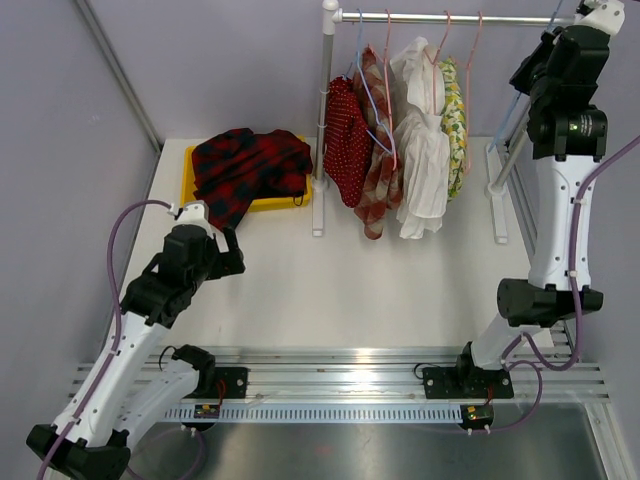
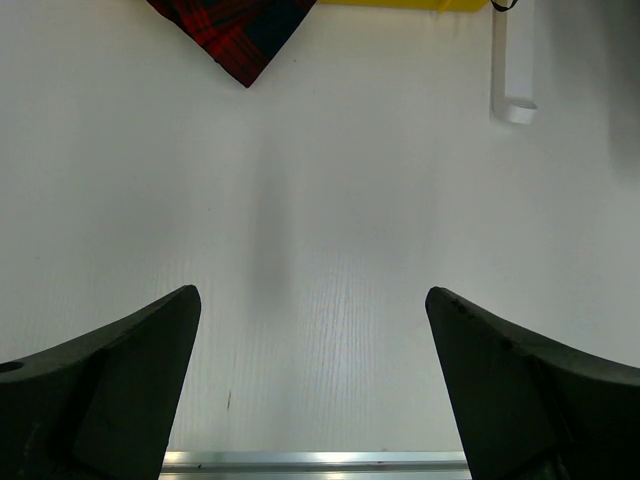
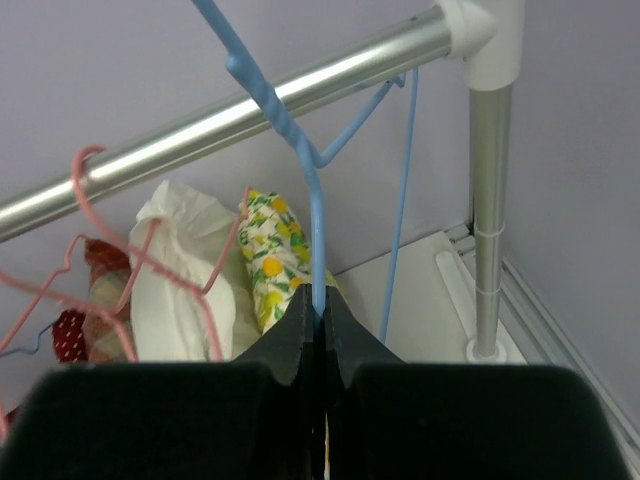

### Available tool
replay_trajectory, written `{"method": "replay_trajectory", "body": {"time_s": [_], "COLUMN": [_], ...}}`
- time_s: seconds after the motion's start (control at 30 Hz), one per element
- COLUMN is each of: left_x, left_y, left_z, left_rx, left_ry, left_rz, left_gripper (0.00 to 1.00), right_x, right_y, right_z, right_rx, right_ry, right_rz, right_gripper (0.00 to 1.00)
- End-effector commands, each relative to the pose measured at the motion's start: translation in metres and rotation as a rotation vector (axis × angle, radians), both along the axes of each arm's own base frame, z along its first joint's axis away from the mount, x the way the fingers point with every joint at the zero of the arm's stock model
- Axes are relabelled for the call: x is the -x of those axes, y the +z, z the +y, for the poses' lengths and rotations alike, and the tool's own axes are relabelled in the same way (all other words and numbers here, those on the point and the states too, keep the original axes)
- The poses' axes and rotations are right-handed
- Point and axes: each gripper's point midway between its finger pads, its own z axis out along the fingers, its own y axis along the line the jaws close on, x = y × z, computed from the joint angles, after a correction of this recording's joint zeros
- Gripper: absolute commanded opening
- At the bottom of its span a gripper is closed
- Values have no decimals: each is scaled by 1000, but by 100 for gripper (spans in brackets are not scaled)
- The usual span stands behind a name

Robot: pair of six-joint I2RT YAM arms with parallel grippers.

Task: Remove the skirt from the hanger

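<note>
I see my right claw (image 3: 320, 312) clamped on the blue hanger (image 3: 313, 200) under the rail (image 3: 250, 108); left claw (image 2: 312, 335) wide open, empty.

Lost to my cameras
My right gripper (image 3: 318, 322) is pinched on the blue hanger (image 3: 313, 225), and my own black body hides most of that wire below the pinch; what hangs from it, I cannot tell. The rail (image 3: 180, 140) runs off the left edge of my right wrist view. From my left wrist only one corner of the plaid cloth (image 2: 235, 35) and a sliver of the yellow tray (image 2: 400, 3), by the far left corner of the desk (image 2: 330, 200), show; the top edge cuts the rest, the bottom edge my left gripper (image 2: 311, 291).
</note>
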Motion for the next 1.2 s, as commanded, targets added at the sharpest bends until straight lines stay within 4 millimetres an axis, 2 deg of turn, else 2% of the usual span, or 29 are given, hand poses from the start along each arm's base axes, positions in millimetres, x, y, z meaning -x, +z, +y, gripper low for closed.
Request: {"method": "replay_trajectory", "body": {"time_s": [0.0,0.07,0.1,0.2,0.27,0.4,0.5,0.6,0.63,0.73,0.83,0.87,0.9,0.93,0.97,1.0,1.03,1.07,1.1,1.13,1.17], "left_x": [-4,-4,-4,-4,-4,-4,-4,-4,-5,-5,-5,-5,-5,-5,-5,-5,-5,-5,-5,-5,-5], "left_y": [7,6,6,4,5,4,4,4,4,3,3,3,3,3,3,2,2,2,2,2,2], "left_z": [-3,-5,-5,-5,-5,-6,-5,-5,-5,-6,-6,-6,-6,-7,-7,-7,-7,-7,-8,-8,-8], "left_rx": [17,22,21,20,21,21,19,18,18,18,19,19,19,19,20,20,19,20,20,20,21], "left_ry": [-4,-11,-14,-8,-6,-12,-5,-2,-3,-7,-7,-8,-10,-11,-13,-12,-14,-14,-16,-17,-17], "left_rz": [-38,-40,-38,-35,-38,-35,-33,-34,-35,-30,-31,-30,-31,-29,-29,-27,-24,-27,-27,-25,-27], "left_gripper": [99,99,99,99,99,99,99,99,99,99,99,99,99,99,99,99,99,99,99,99,99], "right_x": [-19,-37,-42,-68,-75,-93,-96,-96,-95,-87,-77,-73,-68,-65,-60,-53,-47,-32,-24,-15,3], "right_y": [29,24,23,5,3,-23,-34,-56,-57,-71,-81,-90,-89,-90,-95,-89,-86,-77,-76,-72,-61], "right_z": [-22,-23,-34,-43,-49,-55,-53,-51,-51,-49,-55,-60,-61,-64,-65,-69,-72,-79,-86,-91,-96], "right_rx": [-24,-70,-80,-128,-155,-198,-215,-241,-244,-260,-253,-258,-247,-240,-237,-212,-196,-175,-154,-143,-122], "right_ry": [8,57,51,119,144,196,227,226,226,215,170,135,123,108,94,66,46,-10,-55,-99,-151], "right_rz": [-127,-136,-141,-125,-136,-94,-68,-14,-18,14,55,89,98,109,137,136,142,137,142,138,115], "right_gripper": [0,0,0,0,0,0,0,0,0,0,0,0,0,7,20,36,72,87,95,98,99]}}
